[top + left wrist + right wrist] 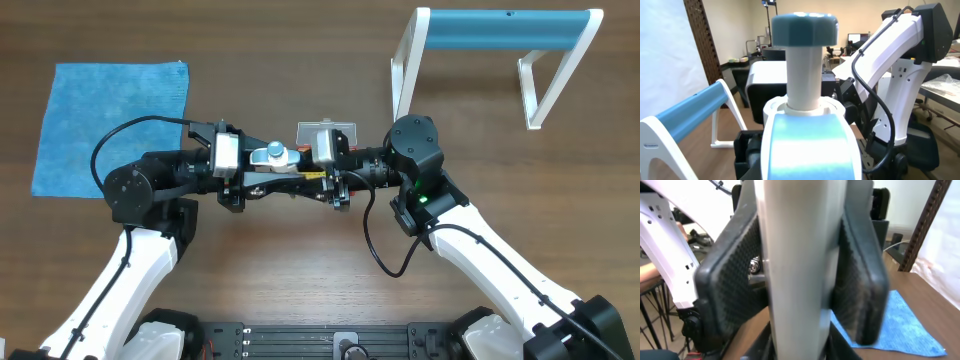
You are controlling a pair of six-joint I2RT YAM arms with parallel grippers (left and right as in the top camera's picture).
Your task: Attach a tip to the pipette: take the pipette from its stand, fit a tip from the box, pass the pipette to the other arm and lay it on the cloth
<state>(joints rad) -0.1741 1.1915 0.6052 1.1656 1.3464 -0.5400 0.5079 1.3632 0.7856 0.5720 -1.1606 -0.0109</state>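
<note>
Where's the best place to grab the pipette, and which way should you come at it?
Probably on the pipette at its straight white body, below the round knob. It stands upright, so come in level and pinch it from two opposite sides. The right gripper's ribbed pads sit along both sides there. The knob sits on a thin neck, so it is likely a poorer hold.

pipette (271,155) between left tool (262,185) and right tool (320,180), mid-table | cloth (110,125) upper left | stand (500,30) upper right
</note>
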